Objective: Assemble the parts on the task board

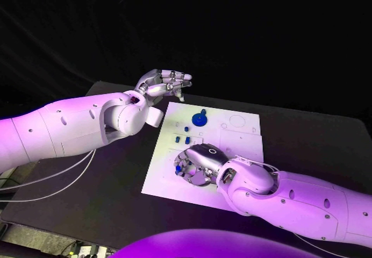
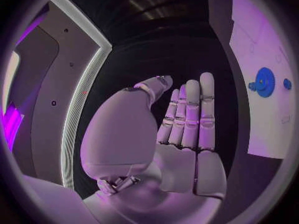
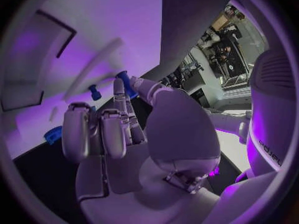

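A matte black table (image 1: 101, 177) carries the flat white plastic task board (image 1: 233, 141) at its middle. A blue toothed plastic gear (image 1: 201, 118) stands near the board's far edge. Over the board's near half, the right hand (image 1: 198, 164) pinches a small blue plastic peg (image 3: 126, 82), probably light, stiff and slick, best taken by its sides. The left hand (image 1: 163, 83) hovers off the board's far left corner, released, fingers straight.

black table (image 1: 310, 140) with white cables (image 1: 54, 180) alongside
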Controlling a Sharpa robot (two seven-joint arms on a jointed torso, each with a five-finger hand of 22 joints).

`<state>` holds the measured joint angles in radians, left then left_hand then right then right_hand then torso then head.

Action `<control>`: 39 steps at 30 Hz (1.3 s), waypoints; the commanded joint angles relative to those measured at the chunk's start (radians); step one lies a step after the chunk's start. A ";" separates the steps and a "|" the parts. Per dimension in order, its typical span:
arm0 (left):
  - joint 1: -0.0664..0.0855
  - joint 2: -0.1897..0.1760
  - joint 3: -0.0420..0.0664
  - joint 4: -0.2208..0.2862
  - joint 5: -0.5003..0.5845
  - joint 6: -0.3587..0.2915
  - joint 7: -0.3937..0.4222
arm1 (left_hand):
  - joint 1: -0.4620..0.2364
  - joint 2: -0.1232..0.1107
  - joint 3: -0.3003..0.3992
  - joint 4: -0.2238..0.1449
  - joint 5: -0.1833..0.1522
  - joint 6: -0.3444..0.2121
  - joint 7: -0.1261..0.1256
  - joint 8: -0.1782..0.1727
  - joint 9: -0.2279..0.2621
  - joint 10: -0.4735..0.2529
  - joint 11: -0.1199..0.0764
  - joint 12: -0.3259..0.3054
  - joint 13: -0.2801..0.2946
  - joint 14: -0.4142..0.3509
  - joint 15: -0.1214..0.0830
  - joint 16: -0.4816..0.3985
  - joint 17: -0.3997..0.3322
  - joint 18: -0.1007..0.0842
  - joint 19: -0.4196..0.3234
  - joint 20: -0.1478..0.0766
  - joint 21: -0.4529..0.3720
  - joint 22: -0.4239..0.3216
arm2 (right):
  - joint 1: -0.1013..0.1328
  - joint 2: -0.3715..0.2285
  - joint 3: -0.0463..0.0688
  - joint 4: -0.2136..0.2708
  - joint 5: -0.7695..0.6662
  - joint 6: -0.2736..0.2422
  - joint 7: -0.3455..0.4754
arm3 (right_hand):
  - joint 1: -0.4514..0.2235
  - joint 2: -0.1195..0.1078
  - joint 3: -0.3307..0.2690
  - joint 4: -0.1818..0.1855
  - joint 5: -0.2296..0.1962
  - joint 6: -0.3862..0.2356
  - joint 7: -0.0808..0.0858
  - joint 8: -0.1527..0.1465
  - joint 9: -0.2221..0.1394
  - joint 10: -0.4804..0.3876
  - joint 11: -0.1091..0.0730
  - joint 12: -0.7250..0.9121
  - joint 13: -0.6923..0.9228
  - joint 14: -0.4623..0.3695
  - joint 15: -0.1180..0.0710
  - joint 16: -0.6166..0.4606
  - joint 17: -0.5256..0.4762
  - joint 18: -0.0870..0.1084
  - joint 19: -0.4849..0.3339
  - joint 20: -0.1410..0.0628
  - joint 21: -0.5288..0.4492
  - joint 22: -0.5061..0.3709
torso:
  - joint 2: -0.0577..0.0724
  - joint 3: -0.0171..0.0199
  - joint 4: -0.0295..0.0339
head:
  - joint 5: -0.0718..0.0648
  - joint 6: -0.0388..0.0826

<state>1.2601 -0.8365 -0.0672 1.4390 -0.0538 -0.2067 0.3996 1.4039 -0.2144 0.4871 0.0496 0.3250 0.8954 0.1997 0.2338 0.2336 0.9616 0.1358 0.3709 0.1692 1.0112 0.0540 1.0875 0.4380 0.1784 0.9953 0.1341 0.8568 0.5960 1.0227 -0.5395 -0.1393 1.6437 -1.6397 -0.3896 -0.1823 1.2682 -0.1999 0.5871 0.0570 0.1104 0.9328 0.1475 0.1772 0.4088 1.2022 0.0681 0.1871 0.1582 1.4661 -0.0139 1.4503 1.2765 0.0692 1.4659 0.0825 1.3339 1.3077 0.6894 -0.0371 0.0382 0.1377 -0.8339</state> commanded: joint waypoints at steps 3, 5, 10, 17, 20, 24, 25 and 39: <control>0.001 0.000 0.001 0.003 0.005 0.014 0.004 | -0.001 0.006 -0.002 -0.002 0.006 -0.009 0.001 0.000 0.000 -0.007 -0.001 0.003 0.001 -0.005 0.000 0.005 -0.002 0.006 -0.001 0.006 -0.005 0.001 | -0.001 -0.005 0.000 0.006 -0.016 -0.022 -0.018 | -0.009 -0.026 -0.016 0.002 0.003 -0.078 -0.002 -0.046 -0.020 -0.002 -0.005 0.001 0.005 0.050 -0.001 0.007 -0.001 -0.016 0.025 0.004 -0.004 0.121 | 0.000 0.0007 -0.0005 | -0.001 0.002; 0.001 0.000 0.001 0.003 0.005 0.014 0.003 | -0.001 0.006 -0.002 -0.002 0.006 -0.009 0.001 0.000 0.000 -0.007 -0.001 0.003 0.001 -0.005 0.000 0.005 -0.002 0.006 -0.001 0.006 -0.005 0.001 | -0.001 -0.010 0.000 0.010 -0.016 -0.042 -0.017 | -0.009 -0.029 -0.021 0.003 0.003 -0.098 -0.007 -0.057 -0.025 0.000 -0.008 0.002 0.007 0.050 -0.003 0.007 -0.001 -0.016 0.025 0.002 -0.004 0.121 | 0.000 0.0008 -0.0002 | -0.002 0.002; 0.001 -0.002 0.001 0.003 0.005 0.015 0.002 | -0.001 0.006 -0.002 -0.002 0.006 -0.009 0.001 0.000 0.000 -0.007 -0.001 0.003 0.001 -0.005 0.000 0.005 -0.002 0.006 -0.001 0.006 -0.005 0.001 | -0.001 -0.030 0.000 0.035 -0.018 -0.116 0.004 | -0.014 -0.039 -0.036 0.006 0.000 -0.132 -0.017 -0.075 -0.032 0.002 -0.014 0.006 0.012 0.050 -0.009 0.008 -0.002 -0.017 0.027 -0.003 0.001 0.125 | -0.001 0.0017 -0.0012 | -0.003 0.005; 0.001 -0.003 0.000 0.002 0.005 0.015 0.002 | -0.001 0.006 -0.002 -0.002 0.006 -0.009 0.001 0.000 0.000 -0.007 -0.001 0.003 0.001 -0.005 0.000 0.005 -0.002 0.006 -0.001 0.006 -0.005 0.001 | 0.004 -0.099 0.008 0.096 0.033 -0.202 0.051 | -0.010 -0.041 -0.056 0.009 -0.009 -0.126 -0.019 -0.072 -0.031 0.022 -0.021 0.021 0.024 0.051 -0.014 0.008 -0.002 -0.022 0.036 -0.008 0.025 0.140 | -0.003 0.0008 -0.0019 | -0.015 0.011; 0.001 -0.003 -0.001 0.001 0.005 0.015 0.002 | -0.001 0.006 -0.002 -0.002 0.006 -0.009 0.001 0.000 0.000 -0.007 -0.001 0.003 0.001 -0.005 0.000 0.005 -0.002 0.006 -0.001 0.006 -0.005 0.001 | 0.024 -0.164 0.015 0.134 0.153 -0.205 0.079 | 0.000 -0.033 -0.061 0.008 -0.007 -0.069 -0.014 -0.042 -0.019 0.060 -0.021 0.048 0.044 0.052 -0.017 0.010 0.001 -0.025 0.039 -0.011 0.035 0.146 | -0.004 0.0002 -0.0025 | -0.033 0.019; 0.001 -0.004 -0.003 0.001 0.005 0.016 0.001 | -0.002 0.006 -0.002 -0.002 0.006 -0.010 0.002 0.001 0.000 -0.009 -0.001 0.007 0.002 -0.006 0.001 0.006 -0.003 0.006 -0.001 0.006 -0.005 0.001 | 0.057 -0.250 0.018 0.164 0.314 -0.153 0.078 | -0.020 -0.033 -0.099 0.023 0.008 0.037 -0.013 0.017 0.002 0.124 -0.022 0.145 0.118 0.056 -0.014 0.019 0.018 -0.027 0.043 -0.008 0.045 0.154 | -0.007 -0.0010 -0.0068 | -0.060 0.028; 0.001 -0.004 -0.004 0.000 0.006 0.016 0.001 | -0.002 0.006 -0.002 -0.002 0.006 -0.010 0.002 0.001 0.000 -0.009 -0.001 0.007 0.002 -0.006 0.001 0.006 -0.003 0.006 -0.001 0.006 -0.005 0.001 | 0.063 -0.270 0.019 0.170 0.342 -0.140 0.075 | -0.020 -0.033 -0.099 0.023 0.008 0.037 -0.013 0.017 0.002 0.124 -0.022 0.145 0.118 0.056 -0.014 0.019 0.018 -0.027 0.043 -0.008 0.045 0.154 | -0.008 -0.0013 -0.0083 | -0.062 0.028; 0.000 -0.006 -0.010 -0.001 0.011 0.017 0.001 | -0.002 0.006 -0.002 -0.002 0.006 -0.010 0.002 0.001 0.000 -0.009 -0.001 0.007 0.002 -0.006 0.001 0.006 -0.003 0.006 -0.001 0.006 -0.005 0.001 | 0.074 -0.554 0.005 0.284 0.410 -0.076 -0.086 | -0.057 -0.015 -0.257 0.138 0.027 0.048 -0.045 0.118 0.098 0.153 -0.047 0.988 0.989 0.073 -0.036 0.064 0.114 -0.050 0.078 -0.029 0.152 0.220 | -0.020 -0.0010 -0.0297 | -0.127 0.023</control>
<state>1.2597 -0.8441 -0.0774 1.4364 -0.0509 -0.2049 0.3958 1.4039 -0.2144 0.4871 0.0496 0.3250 0.8918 0.2033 0.2339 0.2336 0.9616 0.1358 0.3746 0.1702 1.0112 0.0540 1.0874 0.4362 0.1784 0.9953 0.1340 0.8568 0.5960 1.1023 -1.0870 -0.1327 1.9190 -1.2290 -0.4897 -0.1969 1.2176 -0.2176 0.3298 0.1930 0.1371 0.9852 0.1006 0.2910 0.5069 1.3543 0.0161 1.1726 1.1465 1.4683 -0.0488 1.5104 1.3087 0.0369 1.4661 0.0607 1.4838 1.3081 0.6721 -0.0374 0.0131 0.0198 -0.8085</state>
